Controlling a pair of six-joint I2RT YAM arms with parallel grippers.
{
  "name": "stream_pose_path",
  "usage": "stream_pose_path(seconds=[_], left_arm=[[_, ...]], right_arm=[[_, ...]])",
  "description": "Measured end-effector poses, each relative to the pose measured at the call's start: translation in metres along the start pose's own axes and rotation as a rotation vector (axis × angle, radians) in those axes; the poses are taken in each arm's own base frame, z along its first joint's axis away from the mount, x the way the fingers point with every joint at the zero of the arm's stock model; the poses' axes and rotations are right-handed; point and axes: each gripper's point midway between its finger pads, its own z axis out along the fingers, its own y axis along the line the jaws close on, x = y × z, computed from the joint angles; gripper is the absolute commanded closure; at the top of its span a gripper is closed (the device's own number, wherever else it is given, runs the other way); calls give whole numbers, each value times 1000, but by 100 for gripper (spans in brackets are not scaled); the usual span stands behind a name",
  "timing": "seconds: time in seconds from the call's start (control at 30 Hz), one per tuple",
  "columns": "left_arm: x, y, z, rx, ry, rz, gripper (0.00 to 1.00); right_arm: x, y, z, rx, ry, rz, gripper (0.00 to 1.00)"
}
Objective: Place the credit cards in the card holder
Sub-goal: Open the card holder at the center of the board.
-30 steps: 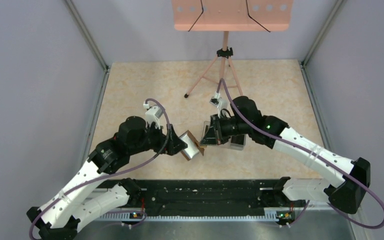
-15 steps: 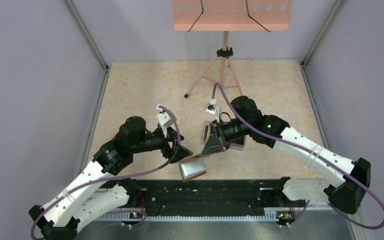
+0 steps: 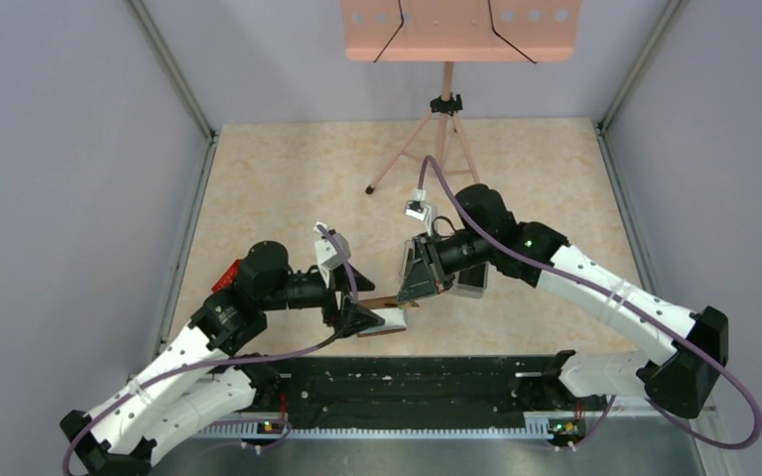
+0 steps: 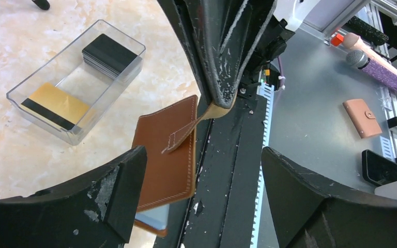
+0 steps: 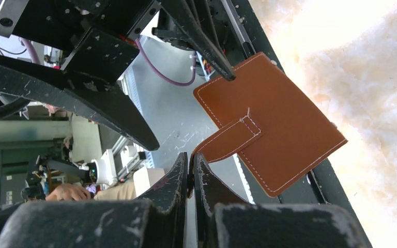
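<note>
The card holder (image 4: 168, 150) is a brown leather wallet that hangs by its snap tab (image 5: 227, 142) over the table's near edge. A strip of its pale blue inside shows at the bottom. My right gripper (image 5: 191, 161) is shut on the end of that tab, and in the top view it (image 3: 422, 290) sits just above the card holder (image 3: 387, 319). My left gripper (image 4: 202, 157) stands wide open, one finger on each side of the wallet, gripping nothing. The credit cards lie in a clear tray: a gold card (image 4: 57, 103) and a black stack (image 4: 108, 54).
The clear plastic tray (image 4: 23, 95) stands on the marble table beyond the wallet, partly under the right arm in the top view (image 3: 471, 286). A black rail (image 3: 407, 382) runs along the near edge. A tripod stand (image 3: 444, 129) rises at the back.
The wallet has swung down from a raised tilt to hang low by the near edge. The left arm moved nearer with it, jaws wide. The right gripper kept the tab.
</note>
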Motion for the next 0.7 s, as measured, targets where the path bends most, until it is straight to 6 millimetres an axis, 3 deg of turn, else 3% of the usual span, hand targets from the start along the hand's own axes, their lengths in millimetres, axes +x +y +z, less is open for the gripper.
stream_pose_path(seconds=[0.4, 0.53, 0.7], left_arm=[[24, 11, 3, -40, 33, -17, 23], [27, 15, 5, -52, 41, -10, 44], [27, 18, 8, -55, 43, -4, 94]], right_arm=[[-6, 11, -1, -44, -4, 19, 100], [-6, 14, -1, -57, 0, 27, 100], [-9, 15, -1, -62, -9, 27, 100]])
